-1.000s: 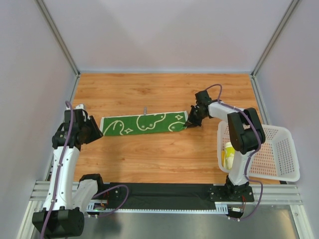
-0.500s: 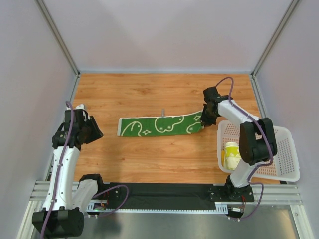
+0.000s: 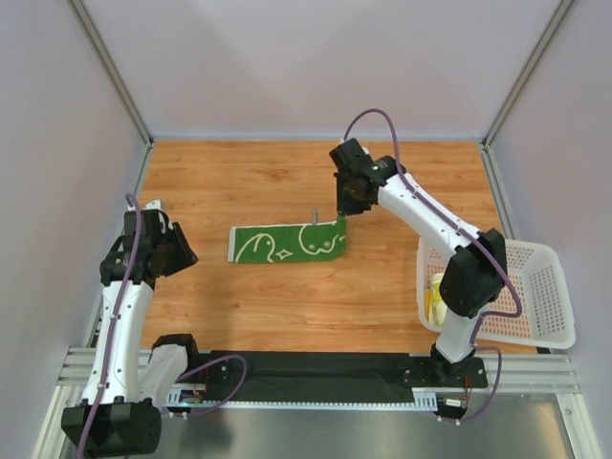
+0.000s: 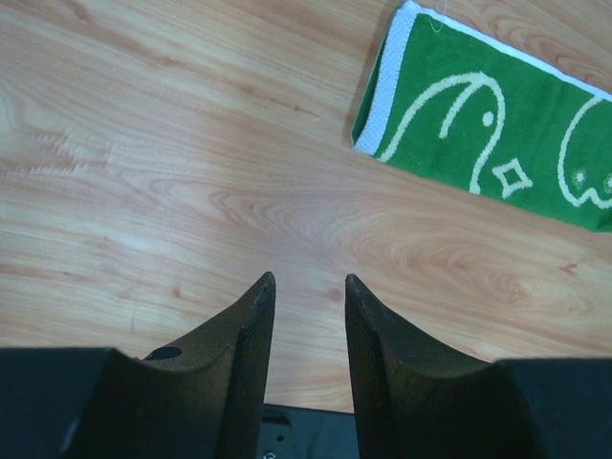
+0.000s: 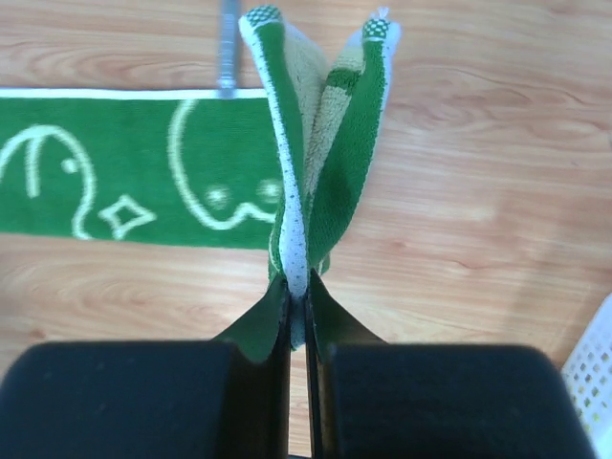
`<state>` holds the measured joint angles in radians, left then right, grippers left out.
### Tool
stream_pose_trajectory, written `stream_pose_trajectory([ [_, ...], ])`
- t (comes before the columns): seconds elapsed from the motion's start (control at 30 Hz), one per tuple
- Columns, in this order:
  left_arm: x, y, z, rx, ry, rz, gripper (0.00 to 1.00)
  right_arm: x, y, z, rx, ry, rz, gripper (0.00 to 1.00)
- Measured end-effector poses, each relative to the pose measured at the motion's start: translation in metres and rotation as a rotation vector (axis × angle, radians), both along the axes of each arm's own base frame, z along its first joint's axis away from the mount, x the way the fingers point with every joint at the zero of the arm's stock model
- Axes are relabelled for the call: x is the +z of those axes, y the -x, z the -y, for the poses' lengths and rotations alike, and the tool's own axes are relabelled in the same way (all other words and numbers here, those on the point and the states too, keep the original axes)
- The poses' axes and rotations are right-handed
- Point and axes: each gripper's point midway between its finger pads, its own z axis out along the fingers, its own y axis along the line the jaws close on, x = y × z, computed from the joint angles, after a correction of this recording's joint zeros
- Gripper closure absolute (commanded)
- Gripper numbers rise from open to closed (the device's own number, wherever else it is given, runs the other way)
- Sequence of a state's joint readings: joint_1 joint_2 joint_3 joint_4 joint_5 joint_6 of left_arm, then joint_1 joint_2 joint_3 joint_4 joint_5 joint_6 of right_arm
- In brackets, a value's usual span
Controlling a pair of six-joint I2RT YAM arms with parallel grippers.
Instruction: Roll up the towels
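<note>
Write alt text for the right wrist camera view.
The right gripper pinches the lifted end of a green towel with cream prints, the rest lying flat on a wooden table. The corner of a white basket shows at lower right.

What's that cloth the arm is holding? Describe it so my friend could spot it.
On the wooden table, near its middle, lies a long dark green towel with cream doodle prints. The right gripper pinches its right end and holds it up. A yellow and white item sits in the white basket.
</note>
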<state>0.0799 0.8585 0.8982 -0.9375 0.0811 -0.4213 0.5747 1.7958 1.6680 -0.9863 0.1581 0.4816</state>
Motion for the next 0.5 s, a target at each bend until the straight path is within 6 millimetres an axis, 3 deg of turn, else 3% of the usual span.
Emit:
stream_pose_trajectory([
  [0.2, 0.000, 0.000, 0.000, 0.000, 0.000, 0.000, 0.58, 0.016, 0.003, -0.060, 0.120, 0.011, 0.032, 1.00],
  [0.5, 0.000, 0.000, 0.000, 0.001, -0.001, 0.000, 0.58, -0.009, 0.016, -0.112, 0.220, 0.068, -0.013, 1.00],
])
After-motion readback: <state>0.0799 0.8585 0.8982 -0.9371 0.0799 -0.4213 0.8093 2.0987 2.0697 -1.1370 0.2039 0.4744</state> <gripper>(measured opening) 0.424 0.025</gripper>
